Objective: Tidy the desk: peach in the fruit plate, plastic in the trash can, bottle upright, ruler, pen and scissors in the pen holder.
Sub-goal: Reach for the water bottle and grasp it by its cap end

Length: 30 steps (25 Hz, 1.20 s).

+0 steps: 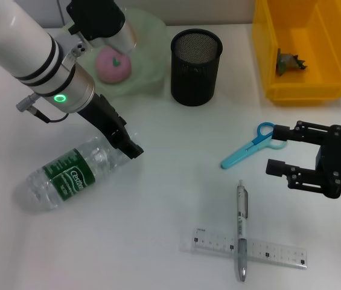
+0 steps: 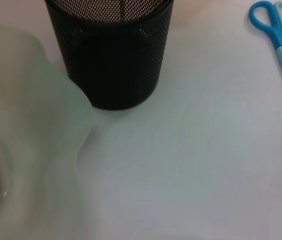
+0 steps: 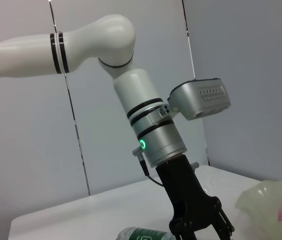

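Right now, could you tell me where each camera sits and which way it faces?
Head: above the desk, looking down; both arms show, left gripper at the bottle, right gripper beside the scissors.
Left wrist: faces the pen holder; no body.
Right wrist: faces sideways at the left arm.
Shared: pen holder, scissors, bottle.

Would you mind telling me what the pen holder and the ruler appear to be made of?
The pen holder looks like black metal mesh with a matte finish: fine perforations show across its wall and inside. The ruler seems to be clear plastic: the white desk shows through it, with printed markings along its edge.
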Each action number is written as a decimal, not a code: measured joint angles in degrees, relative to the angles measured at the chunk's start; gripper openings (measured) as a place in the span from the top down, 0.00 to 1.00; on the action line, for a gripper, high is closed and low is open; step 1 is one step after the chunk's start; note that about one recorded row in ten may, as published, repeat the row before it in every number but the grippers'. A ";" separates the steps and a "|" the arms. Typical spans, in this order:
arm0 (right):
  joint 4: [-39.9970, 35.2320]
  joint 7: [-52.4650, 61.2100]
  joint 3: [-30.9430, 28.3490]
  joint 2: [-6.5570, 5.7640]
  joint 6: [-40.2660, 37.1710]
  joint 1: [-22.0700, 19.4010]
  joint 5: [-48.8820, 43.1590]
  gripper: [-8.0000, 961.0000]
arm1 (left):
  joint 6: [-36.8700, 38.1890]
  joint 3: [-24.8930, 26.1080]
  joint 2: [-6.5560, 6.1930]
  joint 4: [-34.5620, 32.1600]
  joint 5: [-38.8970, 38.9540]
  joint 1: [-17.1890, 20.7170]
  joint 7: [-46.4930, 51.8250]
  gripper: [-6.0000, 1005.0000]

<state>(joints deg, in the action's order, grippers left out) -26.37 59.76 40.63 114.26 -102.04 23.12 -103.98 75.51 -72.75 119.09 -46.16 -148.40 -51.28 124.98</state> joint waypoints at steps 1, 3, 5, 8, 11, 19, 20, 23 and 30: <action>0.00 0.00 0.02 0.00 0.00 0.00 0.00 0.29 | -0.25 -0.01 0.00 0.34 -0.04 -0.01 0.00 0.21; 0.00 0.01 0.03 0.00 0.00 -0.01 0.00 0.29 | -0.45 -0.03 0.00 0.56 -0.08 -0.05 -0.02 0.21; 0.00 0.01 0.02 0.00 0.00 -0.01 0.00 0.29 | -0.49 -0.07 0.00 0.58 -0.09 -0.06 -0.08 0.21; 0.00 0.00 0.14 0.03 0.00 0.01 0.00 0.29 | -0.47 -0.11 -0.04 0.51 -0.07 -0.04 -0.25 0.21; 0.00 0.06 0.23 0.02 -0.08 0.14 0.01 0.29 | -0.43 -0.26 -0.12 0.53 -0.28 -0.06 -0.48 0.21; 0.00 0.65 -0.11 -0.16 -0.32 0.09 -0.02 0.29 | -1.69 -1.84 -0.07 0.72 -0.37 0.28 -0.58 0.21; 0.00 0.67 -0.11 -0.18 -0.33 0.07 -0.05 0.29 | -1.84 -1.88 -0.07 0.78 -0.37 0.30 -0.60 0.21; 0.00 0.81 -0.12 -0.19 -0.34 0.07 -0.37 0.29 | -2.34 -2.06 -0.08 0.90 -0.37 0.42 -0.67 0.22; 0.00 1.38 -0.12 -0.18 -0.45 0.10 -0.55 0.29 | -3.22 -3.64 -0.09 1.54 -0.26 0.62 -1.18 0.36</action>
<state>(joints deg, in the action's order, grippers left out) -26.37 61.14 40.51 114.08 -102.49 23.22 -104.52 72.29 -76.39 119.00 -44.62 -148.67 -50.66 123.80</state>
